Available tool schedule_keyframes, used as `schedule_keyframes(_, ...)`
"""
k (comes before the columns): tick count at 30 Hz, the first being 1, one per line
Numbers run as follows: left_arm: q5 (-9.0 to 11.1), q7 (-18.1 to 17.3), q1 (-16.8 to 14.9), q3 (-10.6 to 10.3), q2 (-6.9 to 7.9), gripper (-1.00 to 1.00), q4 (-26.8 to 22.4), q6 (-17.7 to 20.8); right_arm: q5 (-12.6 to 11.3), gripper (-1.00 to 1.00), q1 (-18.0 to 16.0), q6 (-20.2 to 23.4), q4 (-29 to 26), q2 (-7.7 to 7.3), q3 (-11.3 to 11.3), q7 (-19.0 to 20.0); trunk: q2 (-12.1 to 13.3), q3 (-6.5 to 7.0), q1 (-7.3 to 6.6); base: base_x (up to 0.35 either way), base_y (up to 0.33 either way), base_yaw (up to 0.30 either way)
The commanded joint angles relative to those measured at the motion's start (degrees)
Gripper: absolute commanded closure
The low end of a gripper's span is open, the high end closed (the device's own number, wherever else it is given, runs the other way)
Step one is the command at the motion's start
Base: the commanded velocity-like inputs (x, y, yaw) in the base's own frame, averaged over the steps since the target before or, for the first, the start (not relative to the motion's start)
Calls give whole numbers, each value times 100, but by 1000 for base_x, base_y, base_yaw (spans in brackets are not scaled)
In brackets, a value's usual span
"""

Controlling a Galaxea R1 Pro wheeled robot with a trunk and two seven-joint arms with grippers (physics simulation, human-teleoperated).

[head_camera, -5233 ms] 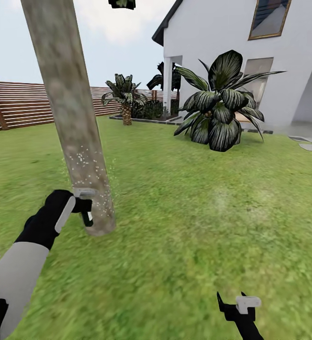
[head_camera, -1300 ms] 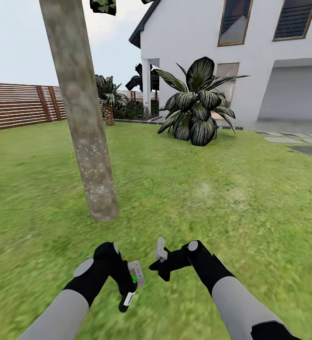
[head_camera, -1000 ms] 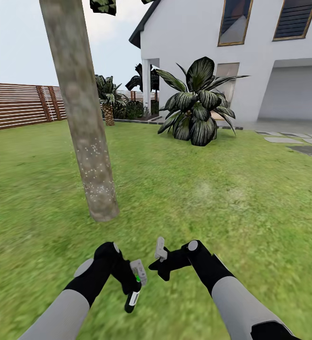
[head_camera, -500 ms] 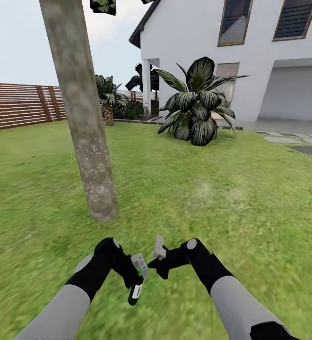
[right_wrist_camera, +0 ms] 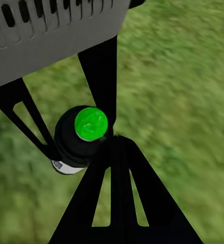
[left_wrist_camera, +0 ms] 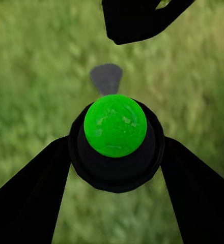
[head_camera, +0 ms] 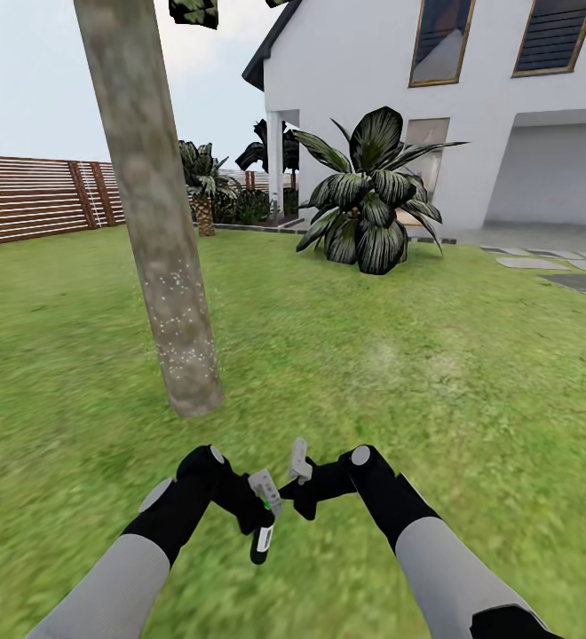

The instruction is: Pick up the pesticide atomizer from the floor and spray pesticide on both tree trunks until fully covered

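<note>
The pesticide atomizer [head_camera: 261,535] is a small black bottle with a green top [left_wrist_camera: 115,125] and a white label. My left gripper [head_camera: 259,513] is shut on it, low in front of me over the grass floor [head_camera: 399,382]. In the left wrist view my left gripper [left_wrist_camera: 115,140] has a black finger on either side of the bottle. My right gripper [head_camera: 298,493] is shut, and its tips [right_wrist_camera: 113,140] rest right beside the atomizer [right_wrist_camera: 80,145]. A thick beige-grey tree trunk [head_camera: 151,213] leans up at the left, with whitish pesticide specks [head_camera: 179,315] on its lower part.
A brown slat fence [head_camera: 35,200] bounds the lawn at the far left. A white house [head_camera: 435,98] stands behind a broad dark-leaved plant [head_camera: 368,200] and a small palm [head_camera: 202,182]. Grey paving [head_camera: 559,266] lies at the right. Open grass spreads ahead.
Since the oldest frame the view has shifted and my left arm has come away from the trunk. Over the last second the left gripper carried the atomizer rightward up to the right gripper.
</note>
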Motion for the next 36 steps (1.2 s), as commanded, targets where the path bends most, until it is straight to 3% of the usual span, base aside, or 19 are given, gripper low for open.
schedule_keyframes(1, 38, -1, 0, -1, 0, 100, 0, -2, 0, 100, 0, 0, 0, 0, 0, 0, 0, 0, 0, 0, 0, 0)
schedule_keyframes(7, 137, 2, 0, 3, -4, 100, 0, -5, 0, 100, 0, 0, 0, 0, 0, 0, 0, 0, 0, 0, 0, 0)
schedule_keyframes(11, 333, 2, 0, -4, -3, 100, 0, -5, 0, 100, 0, 0, 0, 0, 1, 0, 0, 0, 0, 0, 0, 0)
schedule_keyframes(28, 355, -6, 7, 10, 78, 100, 9, -28, 0, 100, 0, 0, 0, 0, 0, 9, 0, 0, 0, 0, 0, 0)
schedule_keyframes(31, 357, -17, 41, 20, 261, 100, 9, -61, 0, 100, 0, -1, 0, 0, 0, 9, 0, 0, 0, 0, 0, 0)
schedule_keyframes(36, 363, -40, 75, 22, 765, 100, 14, -106, 0, 100, 0, -8, 0, 0, 0, 9, 0, 0, 0, 0, 0, 0)
